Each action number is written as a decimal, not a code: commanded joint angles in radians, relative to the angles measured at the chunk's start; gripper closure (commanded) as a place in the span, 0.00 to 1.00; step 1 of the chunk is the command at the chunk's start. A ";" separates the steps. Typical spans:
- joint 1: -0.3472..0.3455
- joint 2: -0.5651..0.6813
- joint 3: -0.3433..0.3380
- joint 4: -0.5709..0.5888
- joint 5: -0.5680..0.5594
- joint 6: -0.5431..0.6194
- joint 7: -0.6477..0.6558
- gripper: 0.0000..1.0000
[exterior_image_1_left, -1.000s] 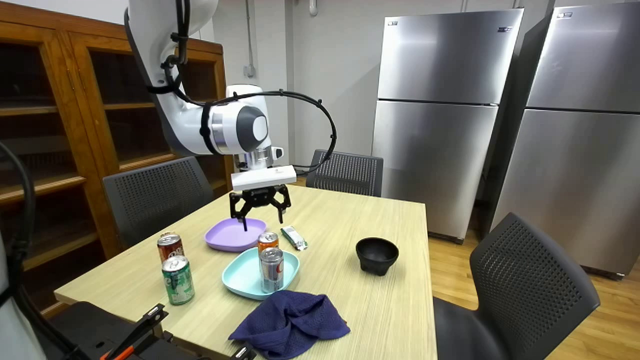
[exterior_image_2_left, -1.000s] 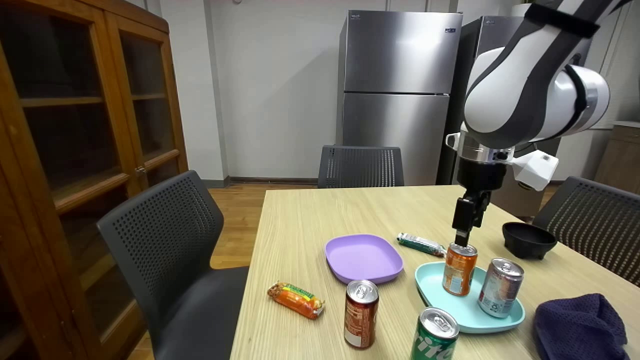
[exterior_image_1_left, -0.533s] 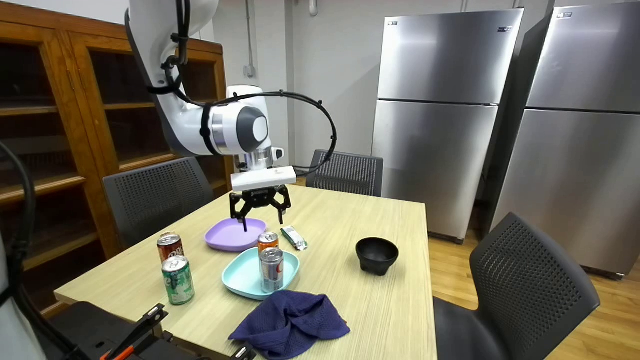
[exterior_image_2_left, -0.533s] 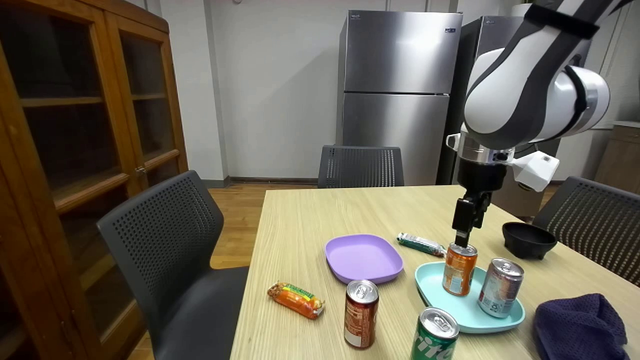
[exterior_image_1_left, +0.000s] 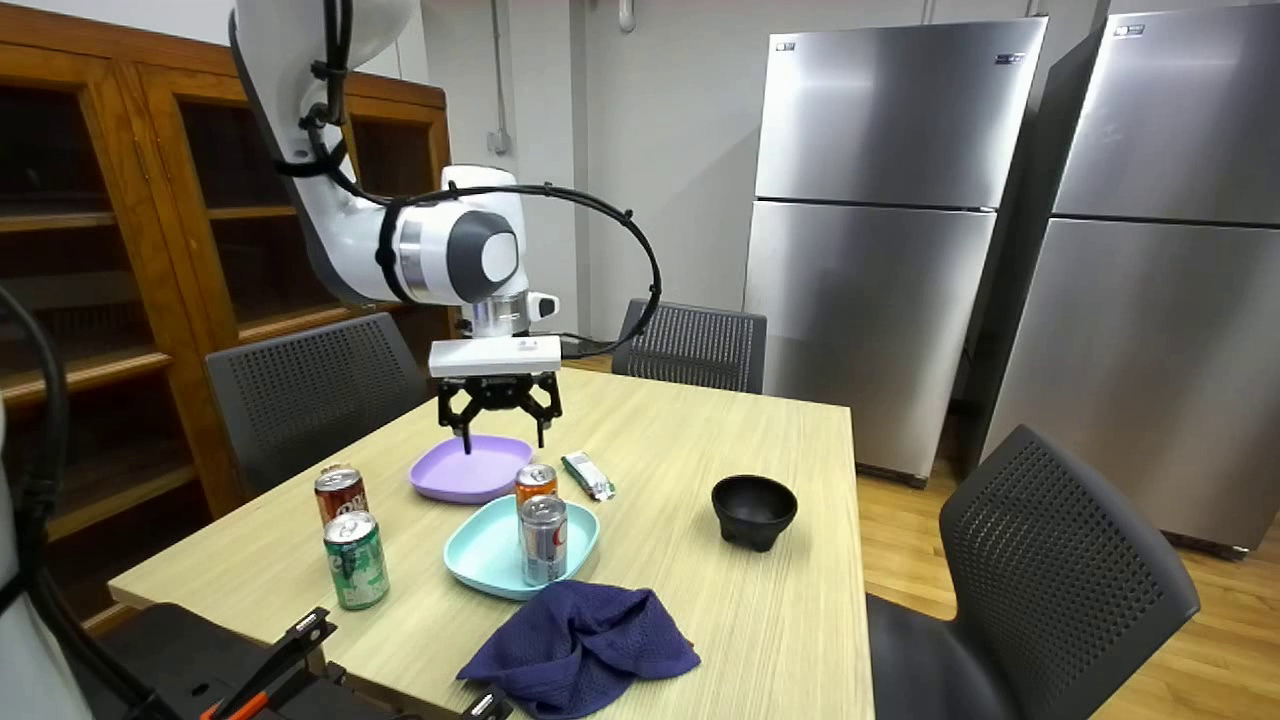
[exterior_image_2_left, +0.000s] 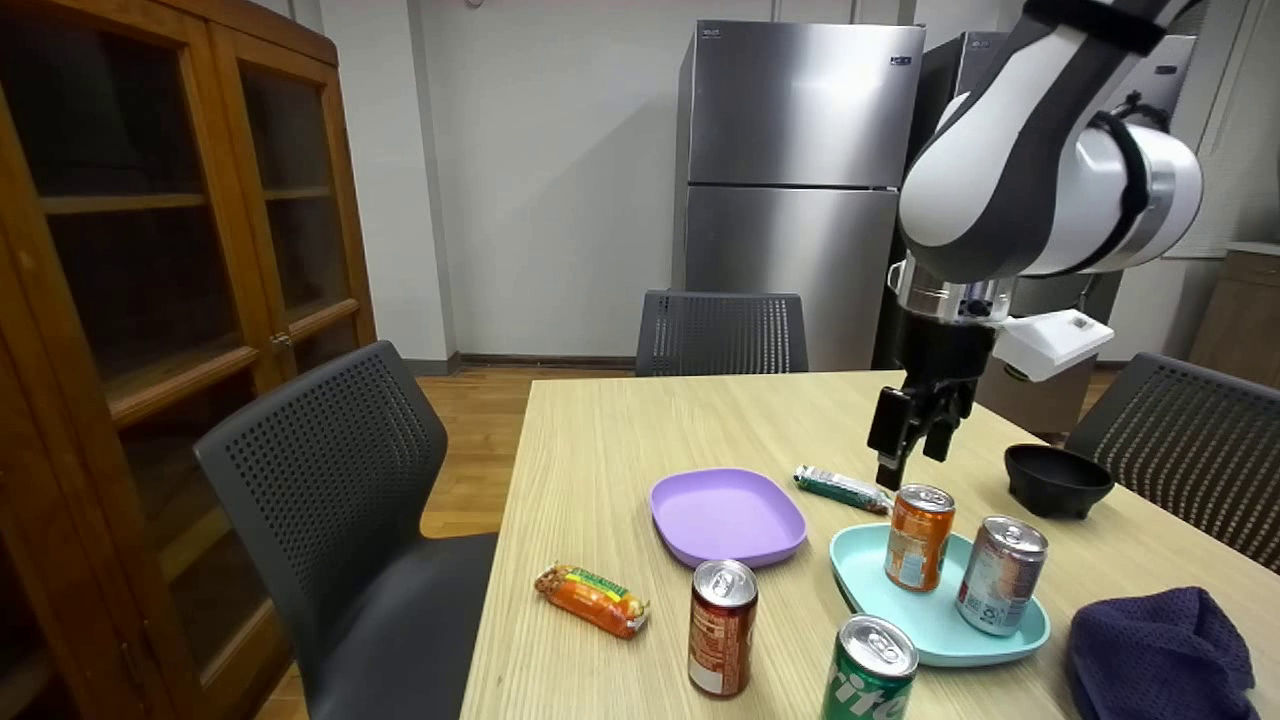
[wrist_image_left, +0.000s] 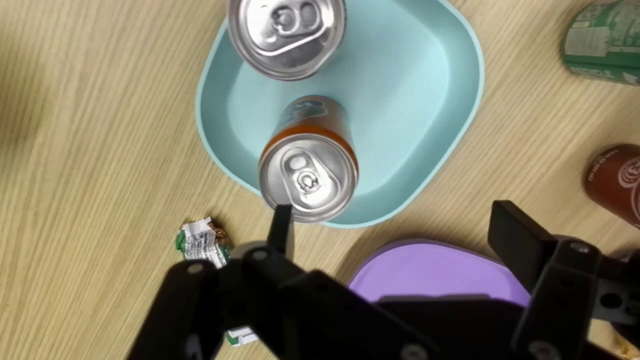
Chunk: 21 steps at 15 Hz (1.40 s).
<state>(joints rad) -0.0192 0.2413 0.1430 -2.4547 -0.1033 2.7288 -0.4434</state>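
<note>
Orange can (wrist_image_left: 308, 165) is standing on the blue plate (wrist_image_left: 405, 85) near the silver can (wrist_image_left: 287, 37). Close by, the gripper (exterior_image_1_left: 504, 448) is hanging open, probably touching nothing. Swinging high enough, it isn't knocking the orange can over.

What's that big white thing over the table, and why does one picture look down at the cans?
That's a robot arm, bending at joints like yours. Two pictures are taken from outside the robot; the one looking down is taken from its wrist, so its black fingers show up close. On the table are a turquoise plate carrying an orange can and a silver can, a purple plate, a green can, a dark red can, a black bowl, a dark blue cloth, a green packet and an orange packet. The fingers hang open above the table, holding nothing.
</note>
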 joint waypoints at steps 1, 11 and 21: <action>0.024 -0.073 0.038 -0.049 0.074 -0.018 0.040 0.00; 0.101 -0.098 0.115 -0.084 0.222 -0.032 0.069 0.00; 0.162 -0.076 0.183 -0.068 0.285 -0.028 0.079 0.00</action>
<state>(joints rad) 0.1240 0.1846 0.3083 -2.5224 0.1705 2.7266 -0.3876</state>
